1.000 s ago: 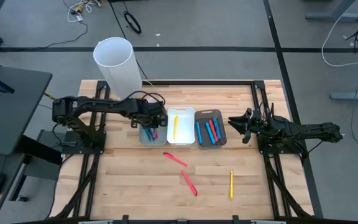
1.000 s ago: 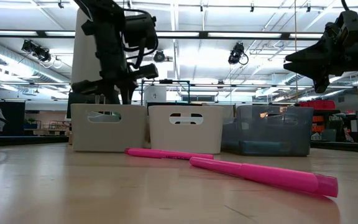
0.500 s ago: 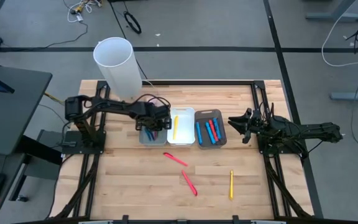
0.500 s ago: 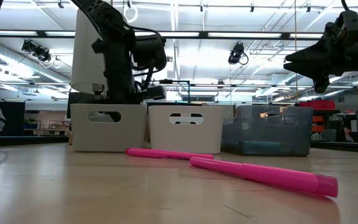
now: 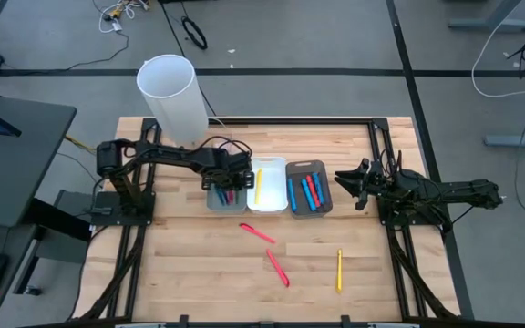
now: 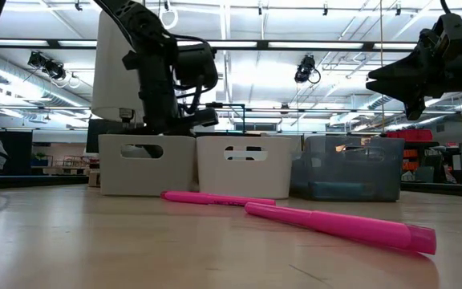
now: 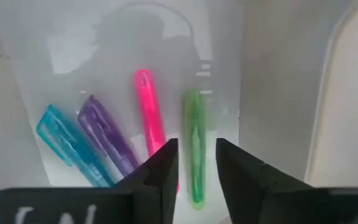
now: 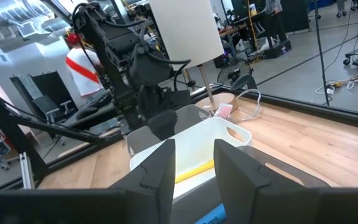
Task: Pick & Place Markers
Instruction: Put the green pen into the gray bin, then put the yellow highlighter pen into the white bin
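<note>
On a pale wooden slatted table (image 5: 199, 273), a tall white cylinder (image 5: 169, 96) stands at the far left corner, and two dark robot arms reach in from either side toward three small rectangular bins at the centre. The left gripper (image 7: 196, 163) hangs over the left white plastic bin (image 5: 213, 201), its fingers parted a little and holding nothing; beneath them lie green (image 7: 194, 152), pink (image 7: 149, 118), purple (image 7: 106, 134) and teal (image 7: 64, 140) markers on the bin floor. The right gripper (image 8: 194, 163) hovers just right of the grey bin (image 5: 308, 166), fingers slightly apart and empty. The middle white bin (image 5: 267, 164) holds a yellow marker (image 5: 256, 185); the grey bin holds blue and red ones. Nearer on the table lie two pink markers (image 5: 257, 233) (image 5: 277, 268) and, farther right, another yellow marker (image 5: 339, 270).
</note>
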Available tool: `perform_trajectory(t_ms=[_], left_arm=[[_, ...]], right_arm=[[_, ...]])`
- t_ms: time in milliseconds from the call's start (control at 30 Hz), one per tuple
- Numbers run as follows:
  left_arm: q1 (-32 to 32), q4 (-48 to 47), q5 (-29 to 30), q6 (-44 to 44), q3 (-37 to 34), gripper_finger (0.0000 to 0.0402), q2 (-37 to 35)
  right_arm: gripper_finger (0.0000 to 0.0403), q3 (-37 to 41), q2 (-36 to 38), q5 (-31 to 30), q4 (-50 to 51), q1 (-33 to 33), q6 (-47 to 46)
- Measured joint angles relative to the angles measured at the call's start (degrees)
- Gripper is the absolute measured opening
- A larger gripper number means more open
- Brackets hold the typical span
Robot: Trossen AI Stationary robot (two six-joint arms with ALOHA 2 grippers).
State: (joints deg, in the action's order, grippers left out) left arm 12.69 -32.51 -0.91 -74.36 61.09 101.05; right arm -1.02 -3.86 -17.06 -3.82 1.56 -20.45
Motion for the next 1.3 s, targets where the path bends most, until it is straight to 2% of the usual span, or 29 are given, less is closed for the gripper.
perform_trajectory(t_ms=[367, 533, 700, 1000, 1300], left_arm=[[0.1, 0.1, 0.3, 0.5, 3.4, 0.0208, 0.1], [0.1, -0.4, 0.5, 4.2, 5.6, 0.0233, -0.1], [-0.4, -0.6, -2.7, 12.9, 7.6, 0.0237, -1.1], [-2.4, -5.4, -3.6, 20.1, 7.9, 0.0234, -7.5], [-6.0, -13.2, -7.3, 37.8, 7.8, 0.0234, -14.9]], right_arm=[[0.0111, 0.0, 0.0, 0.0, 0.0, 0.0, 0.0], [0.0111, 0.0, 0.0, 0.0, 0.0, 0.0, 0.0], [0.0111, 0.0, 0.0, 0.0, 0.0, 0.0, 0.0], [0.0111, 0.0, 0.0, 0.0, 0.0, 0.0, 0.0], [0.0111, 0.0, 0.0, 0.0, 0.0, 0.0, 0.0]])
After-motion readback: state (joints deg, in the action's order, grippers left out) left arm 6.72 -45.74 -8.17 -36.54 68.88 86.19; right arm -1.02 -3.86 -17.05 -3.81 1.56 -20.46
